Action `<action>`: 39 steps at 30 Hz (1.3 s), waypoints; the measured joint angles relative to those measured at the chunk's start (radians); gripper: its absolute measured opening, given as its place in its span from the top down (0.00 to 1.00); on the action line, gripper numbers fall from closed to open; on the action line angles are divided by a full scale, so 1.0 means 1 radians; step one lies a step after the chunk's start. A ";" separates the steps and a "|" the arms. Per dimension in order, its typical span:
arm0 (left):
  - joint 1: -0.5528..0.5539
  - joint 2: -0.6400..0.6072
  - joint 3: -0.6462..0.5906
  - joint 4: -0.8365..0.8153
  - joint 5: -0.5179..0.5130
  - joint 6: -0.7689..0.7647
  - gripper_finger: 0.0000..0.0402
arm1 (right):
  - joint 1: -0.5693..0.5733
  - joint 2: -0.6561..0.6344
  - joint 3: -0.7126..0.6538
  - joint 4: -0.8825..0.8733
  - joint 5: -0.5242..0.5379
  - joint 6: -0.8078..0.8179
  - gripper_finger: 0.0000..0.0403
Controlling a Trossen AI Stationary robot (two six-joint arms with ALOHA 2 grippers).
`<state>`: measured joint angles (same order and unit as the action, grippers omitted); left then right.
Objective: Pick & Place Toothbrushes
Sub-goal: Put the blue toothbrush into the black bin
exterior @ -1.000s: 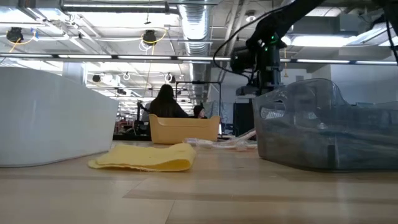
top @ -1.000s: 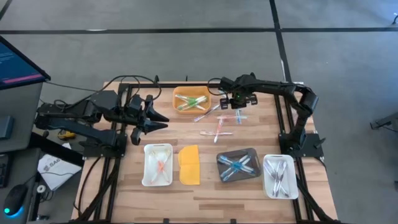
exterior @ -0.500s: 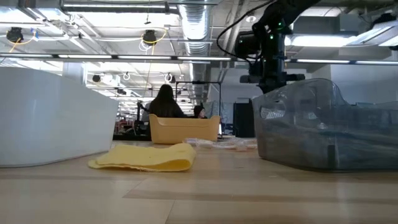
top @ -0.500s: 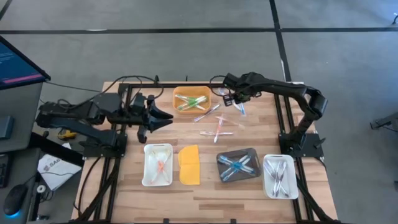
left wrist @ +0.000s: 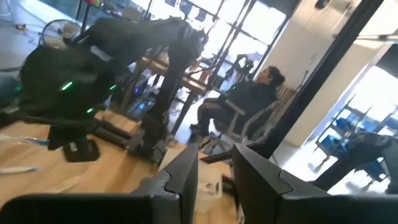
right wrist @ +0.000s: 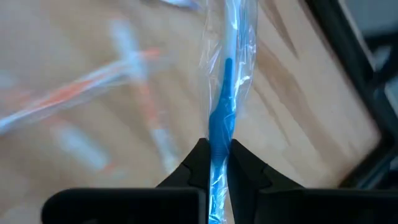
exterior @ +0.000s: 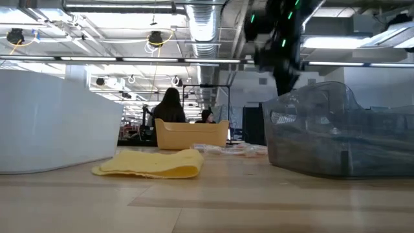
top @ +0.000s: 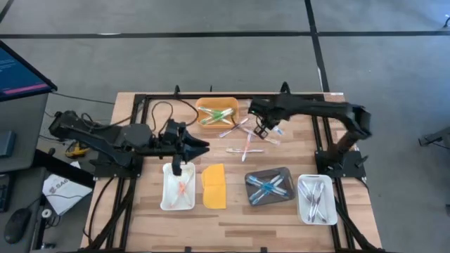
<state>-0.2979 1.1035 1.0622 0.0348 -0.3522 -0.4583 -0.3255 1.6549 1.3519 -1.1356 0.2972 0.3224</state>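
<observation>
Right fingers (right wrist: 219, 163): closed on a blue toothbrush (right wrist: 222, 118) in a clear wrapper; the brush runs straight out from between the two tips, away from the wrist.
Right gripper (top: 265, 129): raised above the far middle of the worktop (top: 281, 158), just right of the orange tray (top: 216, 112).
Left fingers (left wrist: 214, 180): close together with a narrow gap showing; the pictures do not settle whether anything is between them.
Left gripper (top: 202, 144): between the orange tray and the white tray (top: 178, 185), pointing toward the worktop's middle.
Loose toothbrushes (top: 245, 143): several wrapped ones, pink and clear, crossed on the bare wood just below and left of the right gripper, apart from it.
Orange tray contents: green and pale brushes.
White tray contents: a few pink-orange brushes.
Dark tray (top: 269, 187): blue brushes, near front right.
Clear tray (top: 316, 199): pale brushes, at the front right corner.
Yellow cloth (top: 214, 185): flat on the wood between the white tray and the dark tray.
Change from a second ago, right arm: then low over the loose pile by the far edge, now lifted, with the blue brush carried along.
Change from a second ago, left arm: reached farther right, its tip now past the white tray's far edge.
Background: a seated person (left wrist: 249, 99) beyond the worktop.
</observation>
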 joint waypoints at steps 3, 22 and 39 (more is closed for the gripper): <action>-0.026 0.035 0.000 0.076 -0.024 -0.002 0.76 | 0.102 -0.133 0.001 0.006 -0.087 -0.065 0.95; -0.084 0.111 0.000 0.241 -0.070 -0.045 0.76 | 0.814 -0.196 0.001 -0.043 -0.087 0.308 0.95; -0.124 0.110 0.000 0.264 -0.131 -0.055 0.76 | 0.811 0.104 0.000 -0.015 -0.112 0.463 0.95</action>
<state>-0.4219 1.2137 1.0622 0.2993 -0.4828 -0.5130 0.4850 1.7588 1.3517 -1.1507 0.1855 0.7858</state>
